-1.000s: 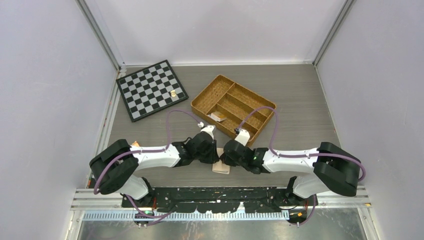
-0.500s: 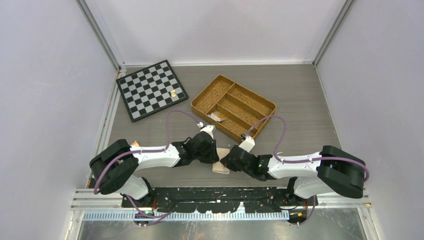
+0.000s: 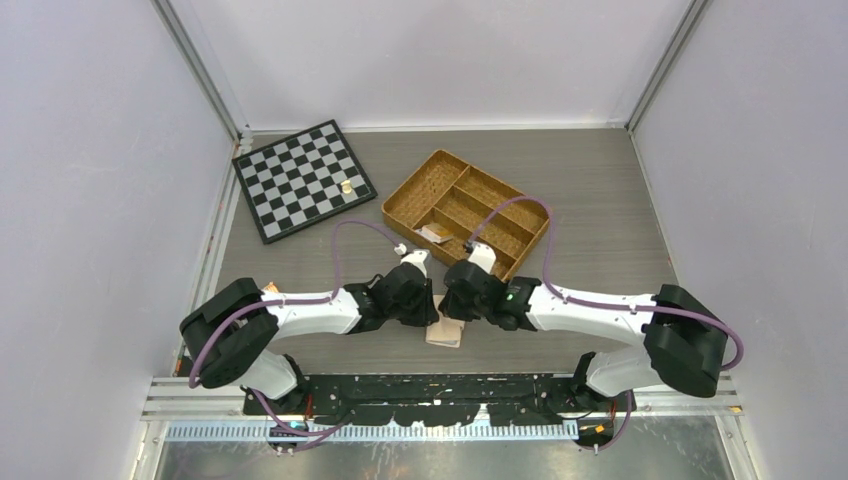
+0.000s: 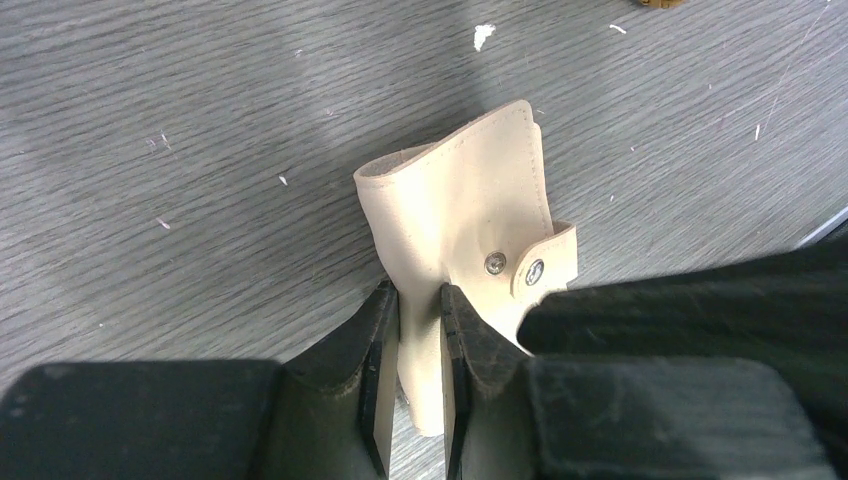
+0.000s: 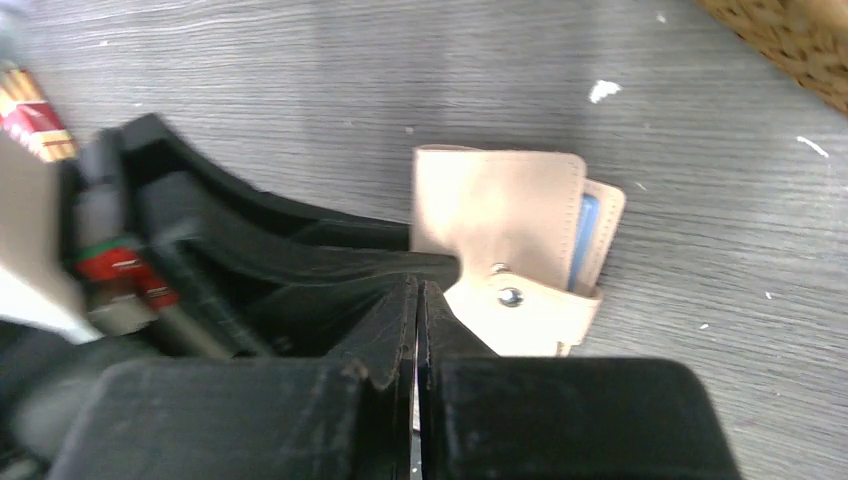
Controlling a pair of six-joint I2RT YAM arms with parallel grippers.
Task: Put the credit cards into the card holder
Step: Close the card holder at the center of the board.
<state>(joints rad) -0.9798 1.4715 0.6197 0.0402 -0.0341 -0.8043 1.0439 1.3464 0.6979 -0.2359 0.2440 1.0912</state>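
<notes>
The peach-beige card holder (image 4: 470, 200) lies folded on the table near the front edge, and it also shows in the top view (image 3: 443, 334). My left gripper (image 4: 418, 295) is shut on its near edge. Its snap tab (image 4: 545, 265) hangs loose beside the body snap. A blue-teal credit card (image 5: 586, 238) shows as a thin edge inside the holder (image 5: 500, 205). My right gripper (image 5: 417, 287) is shut with nothing seen between its fingers, tips just left of the snap tab (image 5: 520, 305). Both grippers meet over the holder in the top view, the left (image 3: 432, 312) and the right (image 3: 451, 307). No orange-tan card is in view.
A woven wicker divided tray (image 3: 466, 212) stands just behind the grippers with a small packet (image 3: 435, 234) in it. A chessboard (image 3: 303, 180) with a small gold piece (image 3: 346, 186) lies at the back left. A red-brown packet (image 5: 35, 115) lies beside the left arm.
My right arm swung its wrist toward the front and then toward the back, ending closer to the left gripper over the card holder. The left arm and the holder stayed put.
</notes>
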